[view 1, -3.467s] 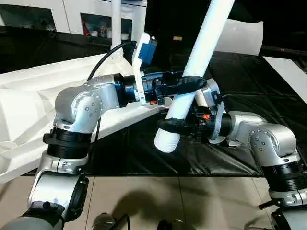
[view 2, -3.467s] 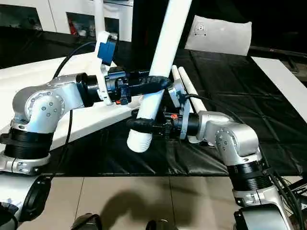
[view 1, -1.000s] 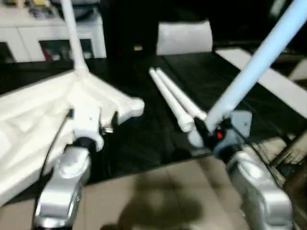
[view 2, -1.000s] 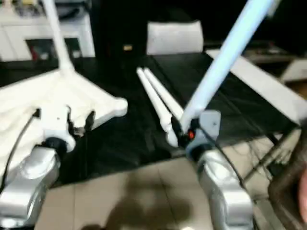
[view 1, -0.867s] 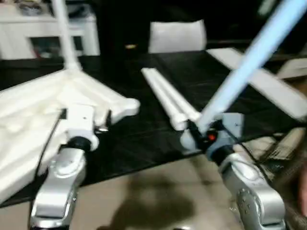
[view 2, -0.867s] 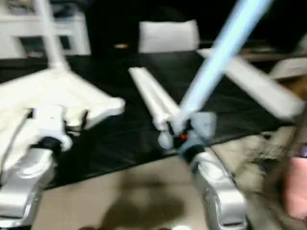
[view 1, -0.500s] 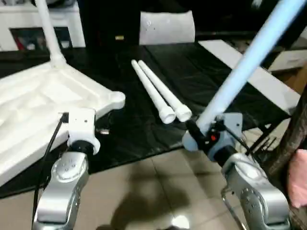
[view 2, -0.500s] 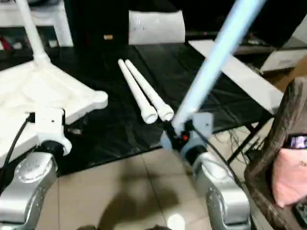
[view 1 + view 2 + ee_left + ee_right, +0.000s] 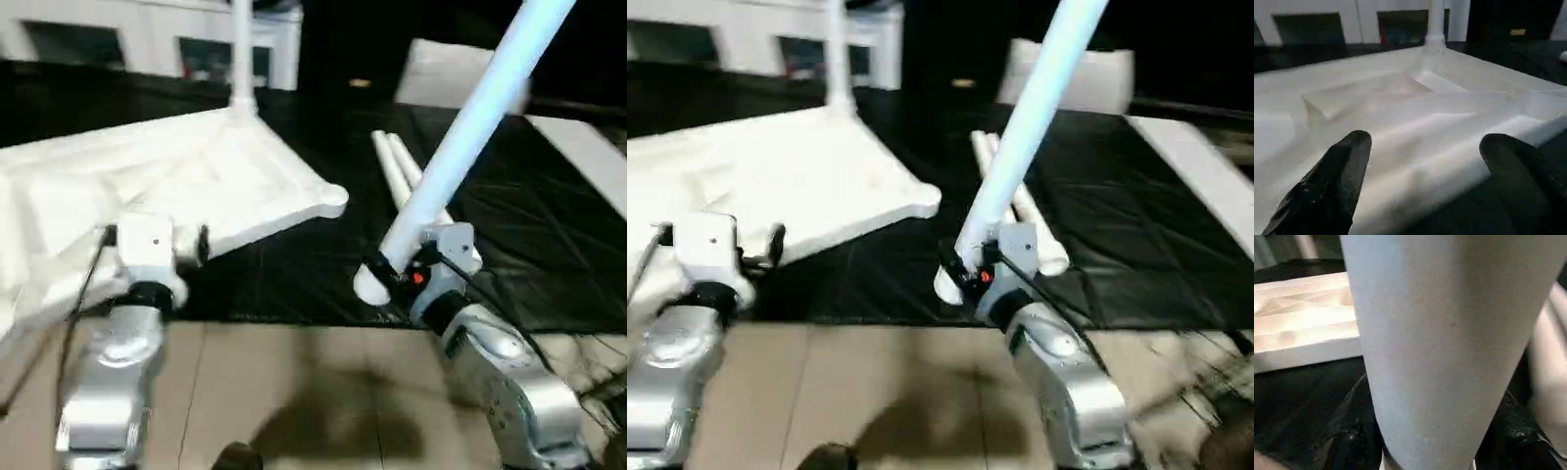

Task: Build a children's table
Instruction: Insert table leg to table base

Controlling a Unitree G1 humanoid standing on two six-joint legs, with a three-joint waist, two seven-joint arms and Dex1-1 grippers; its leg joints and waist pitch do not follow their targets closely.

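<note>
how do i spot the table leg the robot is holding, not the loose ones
Find the upturned white tabletop on the black mat. To its right, two loose legs lie flat together. The held leg alone slants up steeply, its thick end clamped in the right gripper.

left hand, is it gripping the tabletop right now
No, the left hand is open, its two black fingers spread wide apart with the white tabletop beyond them, not pinched between them.

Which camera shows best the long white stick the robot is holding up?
The left eye view: the held leg slants up from the right gripper to the picture's top, beside the tabletop. The right eye view shows much the same. The right wrist view shows a close stretch of it. The left wrist view shows the tabletop instead.
</note>
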